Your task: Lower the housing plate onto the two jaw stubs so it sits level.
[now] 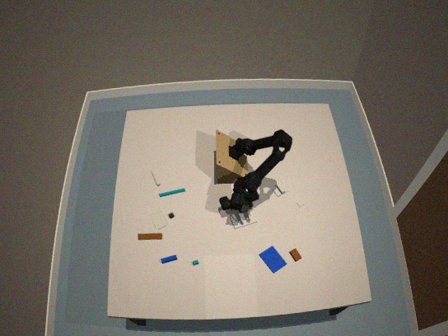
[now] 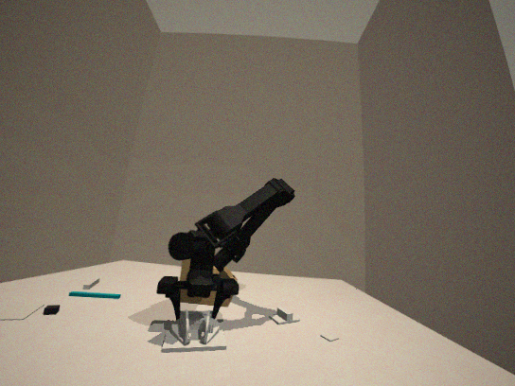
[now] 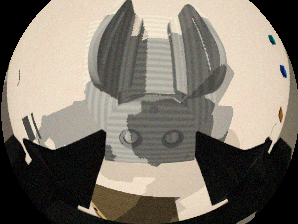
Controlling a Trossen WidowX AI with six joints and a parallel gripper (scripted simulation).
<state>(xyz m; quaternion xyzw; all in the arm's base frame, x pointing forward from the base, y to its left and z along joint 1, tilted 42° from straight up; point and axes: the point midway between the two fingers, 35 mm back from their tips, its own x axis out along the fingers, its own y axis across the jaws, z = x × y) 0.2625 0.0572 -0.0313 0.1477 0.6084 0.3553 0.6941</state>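
Note:
My gripper [image 2: 197, 316] [image 3: 150, 135] points down and is shut on the grey housing plate [image 2: 198, 314] [image 3: 117, 120], one finger at each side edge. The plate shows two round holes with lighter centres in the wrist view. It lies over the rear ends of the two jaws; whether it rests fully on their stubs cannot be told. The left jaw [image 2: 184, 332] [image 3: 111, 57] and right jaw [image 2: 206, 332] [image 3: 202, 47] stick out side by side in front of it, with a gap between. Under them lies the pale base [image 2: 217, 342] [image 1: 246, 225].
A tan wooden block [image 1: 228, 154] stands behind the hand, beside the arm. A small grey bracket [image 1: 279, 189] [image 2: 284, 316] lies to the right. A teal bar [image 1: 172, 192] [image 2: 95, 295] and black cube [image 1: 171, 215] [image 2: 51, 309] lie left, a blue plate [image 1: 273, 259] nearer the front edge.

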